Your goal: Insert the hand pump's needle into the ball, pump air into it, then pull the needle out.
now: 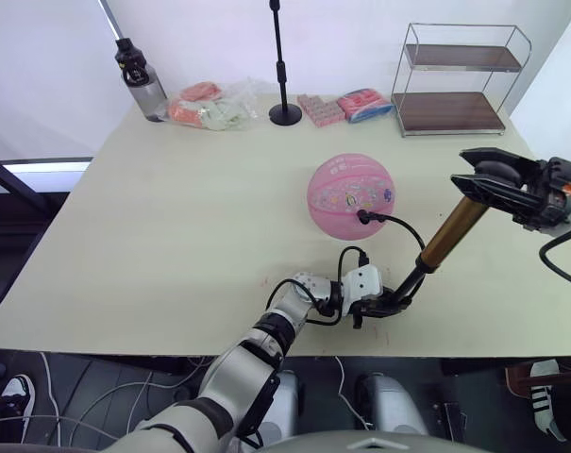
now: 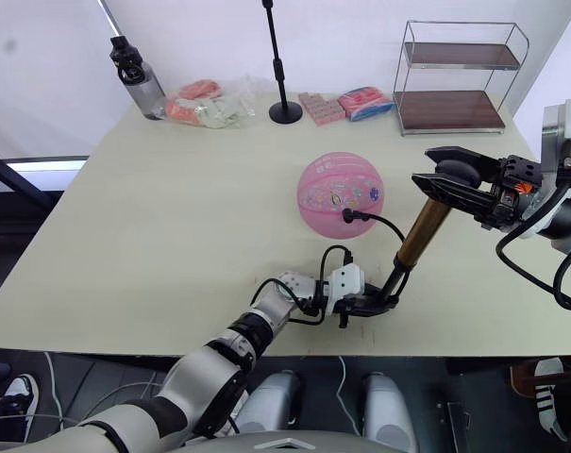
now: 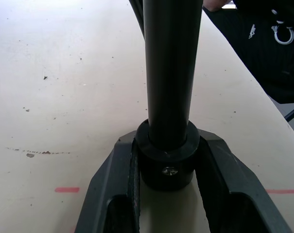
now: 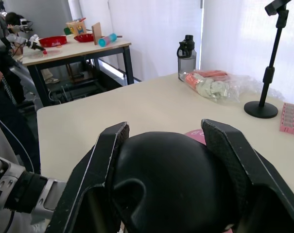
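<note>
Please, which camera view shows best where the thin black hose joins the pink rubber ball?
The left eye view: the thin black hose arcs from the bronze-gold hand pump to the front of the pink rubber ball. The right eye view shows the same. In the right wrist view, a pink sliver shows behind the pump's black handle.

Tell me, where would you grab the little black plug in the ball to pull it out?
Probably by the needle's black fitting, right where it enters the ball, pinching it across its sides. It pokes out of the ball's near lower side, so come from the near table edge and pull straight back. The hose just bends.
</note>
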Controlling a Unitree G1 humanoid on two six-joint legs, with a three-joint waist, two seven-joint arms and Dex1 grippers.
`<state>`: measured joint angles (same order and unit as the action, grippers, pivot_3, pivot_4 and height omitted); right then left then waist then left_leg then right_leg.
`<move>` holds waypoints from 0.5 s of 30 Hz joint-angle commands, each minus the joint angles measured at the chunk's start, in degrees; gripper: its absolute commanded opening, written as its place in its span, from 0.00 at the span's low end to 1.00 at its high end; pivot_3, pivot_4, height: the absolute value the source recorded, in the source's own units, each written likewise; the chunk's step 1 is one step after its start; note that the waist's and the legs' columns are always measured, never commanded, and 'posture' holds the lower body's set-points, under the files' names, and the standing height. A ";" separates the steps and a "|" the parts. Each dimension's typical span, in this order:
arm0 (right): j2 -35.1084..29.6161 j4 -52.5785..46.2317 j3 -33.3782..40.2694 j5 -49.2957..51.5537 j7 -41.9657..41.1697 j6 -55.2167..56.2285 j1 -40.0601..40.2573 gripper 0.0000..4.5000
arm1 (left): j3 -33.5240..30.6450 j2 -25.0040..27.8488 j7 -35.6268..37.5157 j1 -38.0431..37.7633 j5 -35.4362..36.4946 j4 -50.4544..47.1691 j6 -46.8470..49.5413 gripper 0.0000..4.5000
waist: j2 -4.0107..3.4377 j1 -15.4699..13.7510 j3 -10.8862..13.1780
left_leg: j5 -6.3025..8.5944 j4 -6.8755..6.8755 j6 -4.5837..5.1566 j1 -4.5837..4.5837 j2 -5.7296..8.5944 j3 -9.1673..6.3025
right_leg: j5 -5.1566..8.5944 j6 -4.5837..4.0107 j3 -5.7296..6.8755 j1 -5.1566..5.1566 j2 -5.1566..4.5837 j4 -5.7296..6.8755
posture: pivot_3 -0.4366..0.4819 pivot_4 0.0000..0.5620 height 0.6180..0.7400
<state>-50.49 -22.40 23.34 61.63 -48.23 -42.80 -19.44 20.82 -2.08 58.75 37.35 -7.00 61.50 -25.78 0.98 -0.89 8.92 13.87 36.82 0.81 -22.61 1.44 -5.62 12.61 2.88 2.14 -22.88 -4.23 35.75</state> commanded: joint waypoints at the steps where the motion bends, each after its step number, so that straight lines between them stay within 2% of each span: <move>1: 0.63 -4.29 0.69 -2.84 -3.23 4.61 3.42 0.42 | 1.36 2.51 -1.69 -2.74 -3.42 4.72 2.91 0.24 | 0.02 -0.01 -0.02 | 0.00 0.00 0.00 0.00 0.01 -0.01 | 0.00 0.00 0.00 0.01 0.00 0.00 | 0.48 0.27 1.00; 8: 6.13 -2.68 -7.74 -13.41 -7.05 13.28 13.96 0.42 | 1.41 2.71 -1.78 -2.82 -3.43 4.61 2.91 0.24 | 0.37 0.17 -0.24 | 0.00 0.00 0.00 0.53 -0.08 0.03 | 0.00 0.01 -0.03 0.44 0.06 0.05 | 0.48 0.27 1.00; 15: 12.98 3.59 -16.23 -19.26 -8.45 17.55 18.07 0.42 | 1.29 2.53 -1.98 -2.93 -3.48 4.52 3.03 0.24 | 0.68 0.12 -0.74 | 0.02 -0.10 -0.02 0.91 -0.53 -0.05 | 0.14 -0.21 0.06 0.79 0.19 0.06 | 0.48 0.27 1.00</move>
<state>-38.19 -22.41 13.29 44.00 -53.98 -22.76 -5.27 20.87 -1.33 57.11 36.18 -7.65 61.87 -25.80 1.66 -0.76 8.19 13.89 36.71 0.79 -21.71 0.92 -5.67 12.70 2.75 2.20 -22.09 -4.03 35.80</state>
